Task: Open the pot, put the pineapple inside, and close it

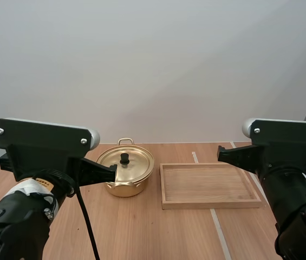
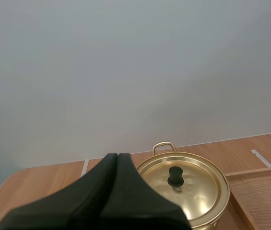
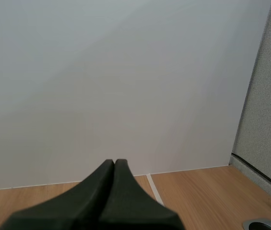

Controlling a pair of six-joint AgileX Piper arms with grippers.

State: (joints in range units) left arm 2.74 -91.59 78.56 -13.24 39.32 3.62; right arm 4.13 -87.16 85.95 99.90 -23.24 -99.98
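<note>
The pot (image 1: 125,181) is round, shallow and made of shiny gold-coloured metal, with a smooth wall that curves in at the base. Its lid (image 1: 134,165) is the same polished metal, slightly domed, and sits squarely on the rim. A small black knob (image 1: 124,158) stands at the centre of the lid. A thin metal loop handle (image 1: 125,141) sticks out on the far side of the pot. The pot stands on a bench (image 1: 142,233) of warm, fine-grained wood, left of centre in the high view. A pale strip of tape (image 1: 218,230) runs across the bench.

To the right of the pot, near it but not touching, lies a rectangular tray (image 1: 209,204) of light wood. It has a low raised rim and a flat, grained floor.

The left jaws are pressed together into a single matte black wedge with nothing between them. They point forward, to the left of the pot, and are held above the bench on its near side. The right jaws are also closed on nothing, forming the same dark wedge, and hang above the right side of the bench.

In all there are one pot, one lid, one knob, one tray and two sets of jaws.
</note>
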